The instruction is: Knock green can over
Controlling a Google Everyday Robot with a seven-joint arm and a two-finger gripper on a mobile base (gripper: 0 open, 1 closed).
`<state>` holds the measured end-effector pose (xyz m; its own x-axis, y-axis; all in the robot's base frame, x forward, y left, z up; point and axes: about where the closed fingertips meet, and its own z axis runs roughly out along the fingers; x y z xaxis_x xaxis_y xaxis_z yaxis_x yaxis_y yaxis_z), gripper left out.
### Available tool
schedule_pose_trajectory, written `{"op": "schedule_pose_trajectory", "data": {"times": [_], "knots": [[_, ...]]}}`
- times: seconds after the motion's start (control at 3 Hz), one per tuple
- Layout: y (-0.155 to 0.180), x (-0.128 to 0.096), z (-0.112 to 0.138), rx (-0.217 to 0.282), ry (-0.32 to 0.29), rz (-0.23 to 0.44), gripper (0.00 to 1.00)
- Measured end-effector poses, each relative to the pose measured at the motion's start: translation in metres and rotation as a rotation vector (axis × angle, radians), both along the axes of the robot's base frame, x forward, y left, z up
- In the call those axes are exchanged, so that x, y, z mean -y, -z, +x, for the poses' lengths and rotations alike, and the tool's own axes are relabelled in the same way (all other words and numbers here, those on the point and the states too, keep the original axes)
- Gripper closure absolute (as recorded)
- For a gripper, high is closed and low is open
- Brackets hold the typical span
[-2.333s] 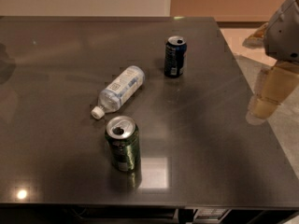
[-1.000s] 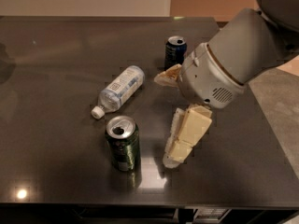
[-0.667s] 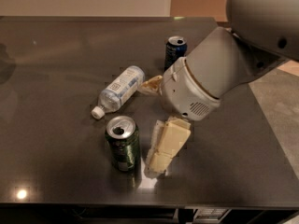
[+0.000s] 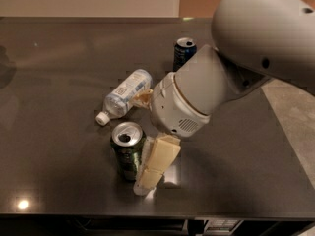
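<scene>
Rounded grey arm shell [image 4: 261,28] (2 dark holes), pale vented wrist [image 4: 179,114]; cream-fingered gripper [image 4: 142,144] beside the green can [image 4: 126,154].

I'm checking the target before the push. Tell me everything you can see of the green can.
The green can has a shiny dark green metal body, faint pale markings and a silver top whose opening shows dark. It stands upright near the front edge of the dark table, in front of the lying bottle. The open pincer is beside it, with one cream finger lying close against its side. Contact cannot be told.
</scene>
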<state>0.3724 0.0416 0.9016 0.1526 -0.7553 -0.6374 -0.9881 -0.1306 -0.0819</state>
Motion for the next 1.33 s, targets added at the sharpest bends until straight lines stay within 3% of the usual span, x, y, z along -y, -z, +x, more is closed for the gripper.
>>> {"op": "schedule_pose_trajectory", "data": {"times": [0.67,1.0,1.33], "knots": [[0.017,-0.014,0.005,-0.039,0.000,0.024,0.45],[0.014,-0.012,0.011,-0.061,0.010,0.035,0.69],[0.004,0.000,0.027,-0.068,0.031,-0.009,0.92]]}}
